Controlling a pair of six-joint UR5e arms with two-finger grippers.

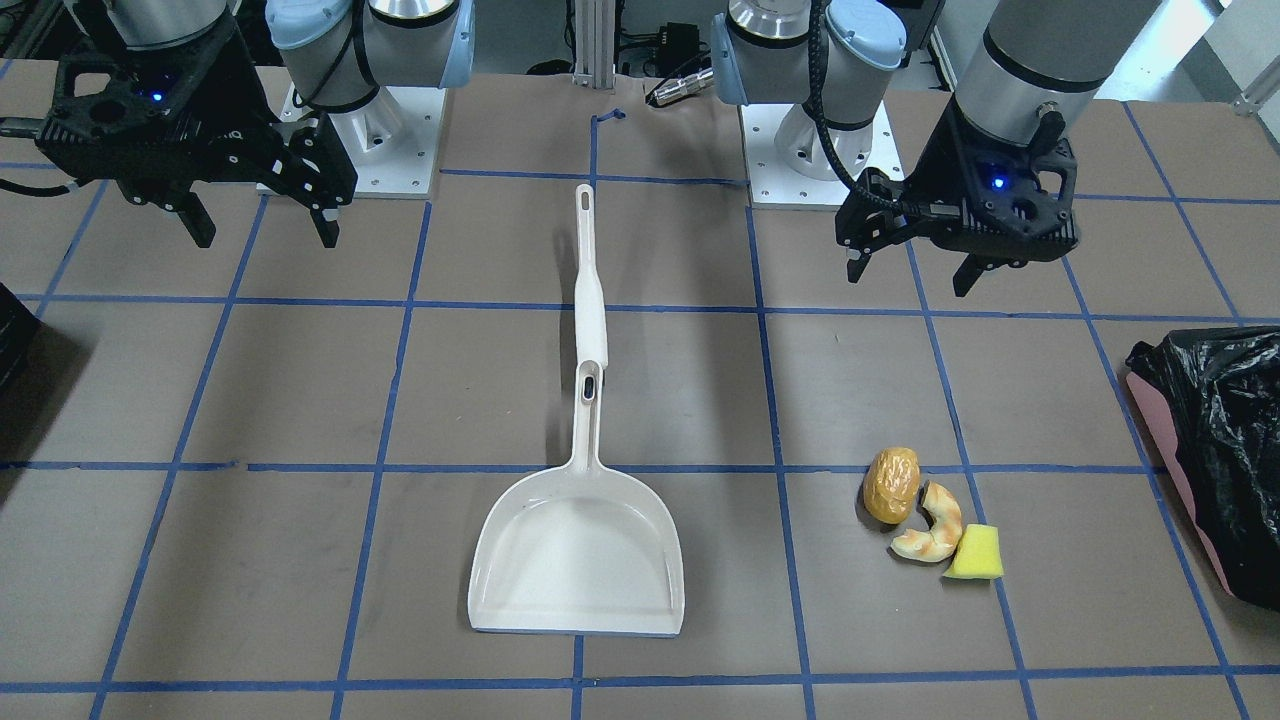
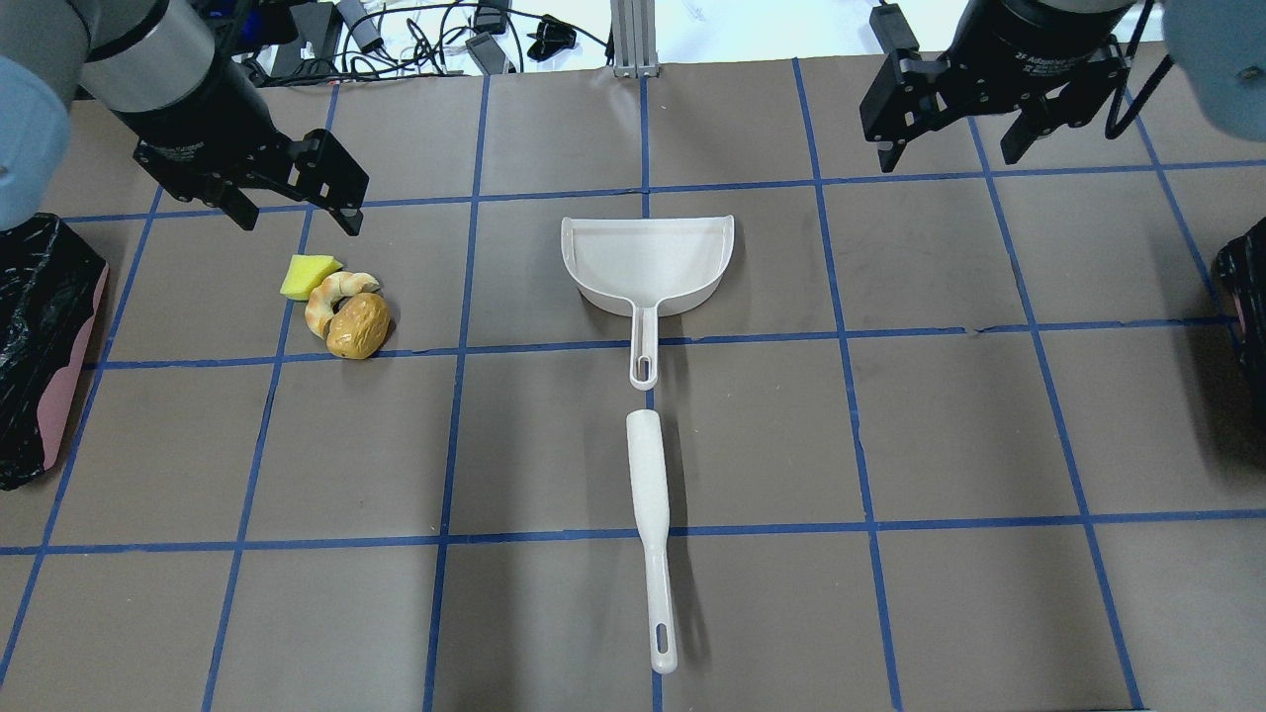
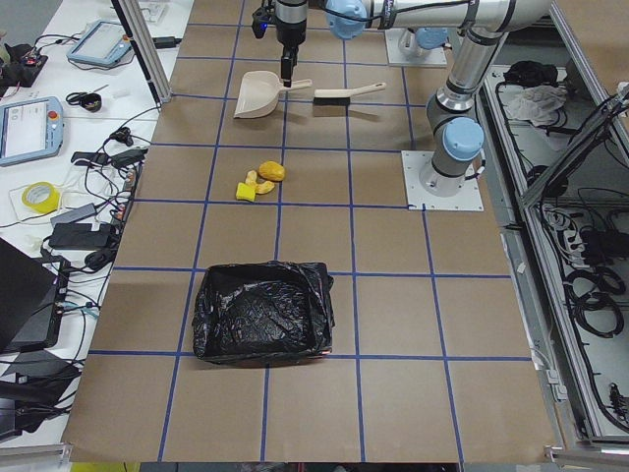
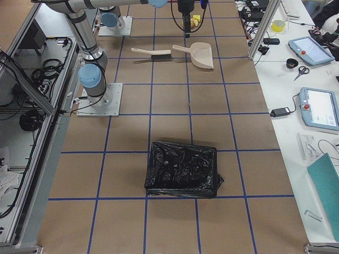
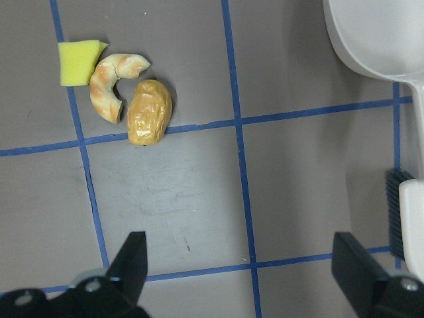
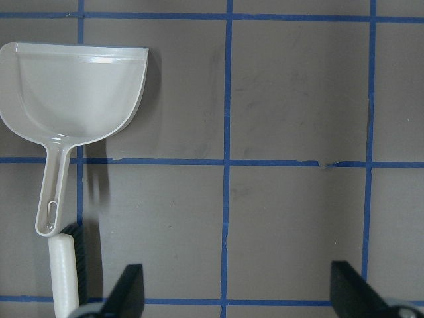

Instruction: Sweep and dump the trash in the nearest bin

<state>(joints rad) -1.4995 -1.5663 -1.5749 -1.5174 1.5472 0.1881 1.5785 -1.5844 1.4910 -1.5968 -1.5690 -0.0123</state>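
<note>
Trash sits in a tight cluster of oval lump (image 2: 358, 324), croissant piece (image 2: 331, 295) and yellow sponge wedge (image 2: 307, 275). It lies left of the dustpan (image 2: 648, 262), between it and the pink-sided bin (image 2: 61, 391).

Left gripper (image 2: 297, 220) hangs just beside the cluster, jaws spread, empty. It is much the nearer arm. Right gripper (image 2: 949, 156) is likewise spread, on the dustpan's other side.

Brush (image 2: 648, 494) lies in line with the dustpan's handle, long axis toward the robot.

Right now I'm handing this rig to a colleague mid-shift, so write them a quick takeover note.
Left gripper: open, empty, hovering near the trash.
Right gripper: open, empty.
Orange-brown lump, croissant piece and yellow wedge lie clustered on the table; dustpan and brush lie mid-table, ungrasped.
Nothing swept yet. Left: grasp tools, sweep, dump in the pink-sided bin at the table's left end.
</note>
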